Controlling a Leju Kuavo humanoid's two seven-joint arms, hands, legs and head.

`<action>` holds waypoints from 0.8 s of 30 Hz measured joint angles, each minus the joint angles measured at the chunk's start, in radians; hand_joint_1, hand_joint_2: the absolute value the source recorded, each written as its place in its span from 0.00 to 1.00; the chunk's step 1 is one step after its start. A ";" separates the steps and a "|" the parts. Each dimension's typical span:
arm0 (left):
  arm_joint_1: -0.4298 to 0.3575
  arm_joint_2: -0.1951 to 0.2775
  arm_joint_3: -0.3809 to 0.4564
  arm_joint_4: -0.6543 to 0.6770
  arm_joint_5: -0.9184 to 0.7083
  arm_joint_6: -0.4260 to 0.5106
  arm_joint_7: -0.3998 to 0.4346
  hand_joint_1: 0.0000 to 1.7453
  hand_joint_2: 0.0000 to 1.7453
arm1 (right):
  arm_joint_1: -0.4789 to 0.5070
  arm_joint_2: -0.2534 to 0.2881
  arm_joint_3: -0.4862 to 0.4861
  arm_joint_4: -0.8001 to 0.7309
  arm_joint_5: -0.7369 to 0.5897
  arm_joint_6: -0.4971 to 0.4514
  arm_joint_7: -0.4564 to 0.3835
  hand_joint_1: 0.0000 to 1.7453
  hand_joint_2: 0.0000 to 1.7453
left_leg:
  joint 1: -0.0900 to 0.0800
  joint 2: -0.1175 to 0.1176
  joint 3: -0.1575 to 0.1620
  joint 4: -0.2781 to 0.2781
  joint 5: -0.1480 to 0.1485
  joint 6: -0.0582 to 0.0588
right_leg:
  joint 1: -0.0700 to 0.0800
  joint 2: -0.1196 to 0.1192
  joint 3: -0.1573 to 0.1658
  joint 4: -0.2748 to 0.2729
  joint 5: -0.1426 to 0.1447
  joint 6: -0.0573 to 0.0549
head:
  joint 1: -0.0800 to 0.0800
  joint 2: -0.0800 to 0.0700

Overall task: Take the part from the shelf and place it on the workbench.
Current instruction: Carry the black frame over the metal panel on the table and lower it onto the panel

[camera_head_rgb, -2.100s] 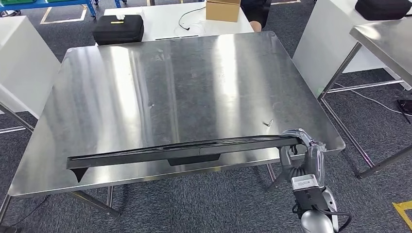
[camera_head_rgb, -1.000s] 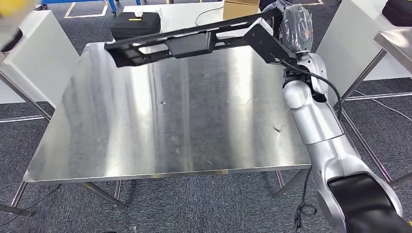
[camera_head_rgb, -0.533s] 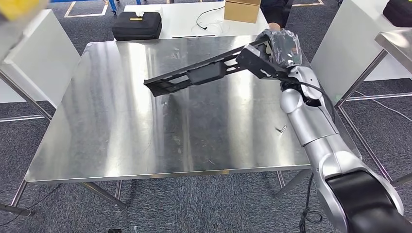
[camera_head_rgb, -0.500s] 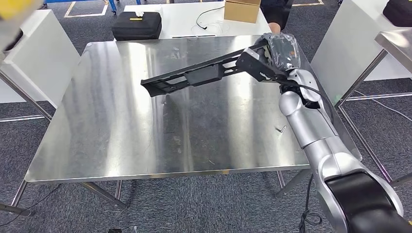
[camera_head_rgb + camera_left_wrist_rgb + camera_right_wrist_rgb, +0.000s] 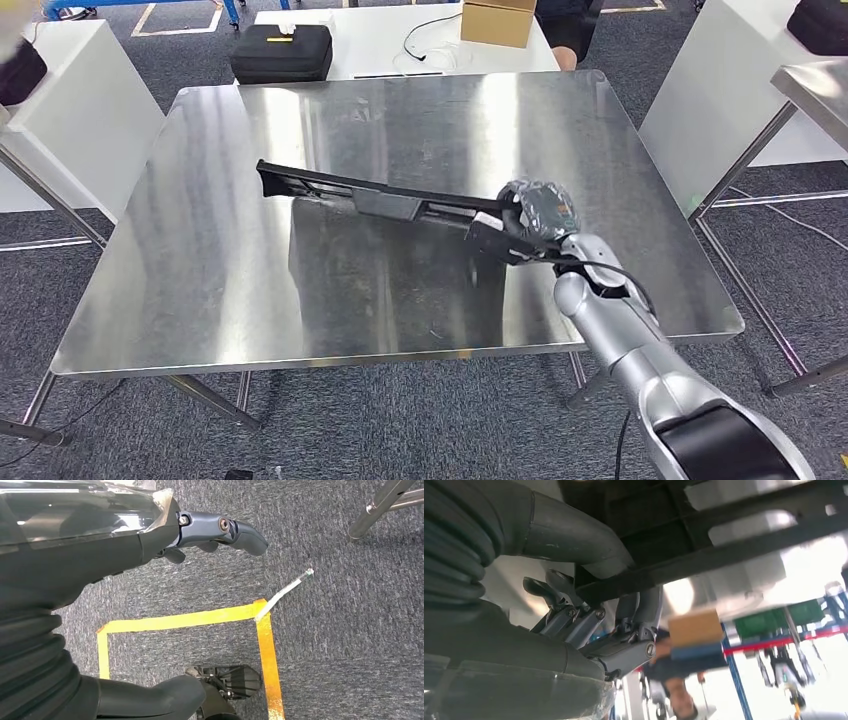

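Part, a long black plastic bar, is gripped at one end by the right hand, whose fingers wrap around its frame with the thumb on the other side. From that grip the bar runs out to the robot's left across the middle of the workbench; I cannot tell whether it rests on the steel or hangs just above it, though a dark reflection lies right under it. The right arm comes up over the near edge of the bench towards its right side.

The left hand hangs over grey carpet with yellow tape lines, fingers loosely spread and holding nothing.

The workbench is bare brushed steel, scuffed and streaked with glare, and a small metal bit lies near the right wrist. Grey carpet runs all round its edges.

Beyond the far edge, a white table stands just behind the bench, carrying a black case, a cardboard box and a loose cable; a person sits at it. A white cabinet flanks the left side, another white unit and a second steel table the right.
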 joint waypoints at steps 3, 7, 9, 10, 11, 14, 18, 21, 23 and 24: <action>-0.001 0.000 -0.009 0.000 0.004 0.000 0.001 0.00 1.00 | 0.032 0.010 0.019 0.009 0.014 -0.022 0.008 1.00 1.00 | 0.000 0.002 0.004 0.000 -0.003 0.000 | 0.000 0.003 0.002 0.000 0.000 0.000 | 0.000 0.000; -0.003 0.000 -0.014 0.000 0.004 0.000 0.002 0.00 1.00 | 0.051 0.017 0.033 0.013 0.018 -0.026 0.012 1.00 1.00 | 0.000 0.003 0.008 0.000 -0.005 0.000 | 0.000 0.005 0.005 -0.001 0.000 0.000 | 0.000 0.000; -0.003 0.000 -0.016 0.000 0.004 0.000 0.002 0.00 1.00 | 0.053 0.017 0.037 0.015 0.018 -0.026 0.012 1.00 1.00 | 0.000 0.003 0.009 -0.001 -0.005 0.000 | 0.000 0.005 0.006 -0.001 0.000 0.000 | 0.000 0.000; -0.003 0.000 -0.016 0.000 0.004 0.000 0.002 0.00 1.00 | 0.054 0.017 0.037 0.016 0.018 -0.026 0.012 1.00 1.00 | 0.000 0.003 0.010 -0.001 -0.004 0.000 | 0.000 0.005 0.006 -0.001 0.000 0.000 | 0.000 0.000; -0.003 0.000 -0.017 0.000 0.004 0.000 0.002 0.00 1.00 | 0.054 0.017 0.038 0.017 0.019 -0.026 0.012 1.00 1.00 | 0.000 0.003 0.010 -0.001 -0.004 0.000 | 0.000 0.005 0.007 -0.001 0.000 0.000 | 0.000 0.000; -0.003 0.000 -0.019 0.000 0.005 -0.002 0.005 0.00 1.00 | 0.060 0.018 0.038 0.018 0.027 -0.018 0.017 0.25 0.25 | 0.000 0.003 0.012 0.000 -0.004 0.000 | 0.000 0.005 0.009 -0.001 0.000 0.000 | 0.000 0.000; -0.002 0.000 -0.023 0.000 0.015 -0.001 0.018 0.00 0.25 | 0.103 0.016 0.041 0.022 0.052 0.002 0.029 0.00 0.00 | 0.000 0.002 0.010 0.000 -0.004 0.000 | 0.000 0.004 0.009 -0.001 0.000 0.000 | 0.000 0.000; -0.001 0.001 -0.023 0.001 0.025 0.006 0.028 0.00 0.00 | 0.119 0.015 0.048 0.023 0.064 0.006 0.029 0.00 0.00 | -0.001 0.001 0.007 0.000 -0.003 0.001 | 0.000 0.003 0.006 -0.001 0.001 0.001 | 0.000 0.000; -0.001 0.001 -0.023 0.001 0.029 0.012 0.034 0.00 0.00 | 0.118 0.015 0.051 0.023 0.071 0.010 0.029 0.00 0.00 | -0.001 0.002 0.006 0.000 -0.003 0.001 | 0.000 0.003 0.006 -0.001 0.000 0.001 | 0.000 0.000; 0.000 0.001 -0.023 0.001 0.031 0.014 0.035 0.00 0.00 | 0.118 0.014 0.053 0.023 0.074 0.012 0.028 0.00 0.00 | -0.001 0.001 0.006 0.000 -0.003 0.001 | 0.000 0.003 0.005 -0.001 0.000 0.001 | 0.000 0.000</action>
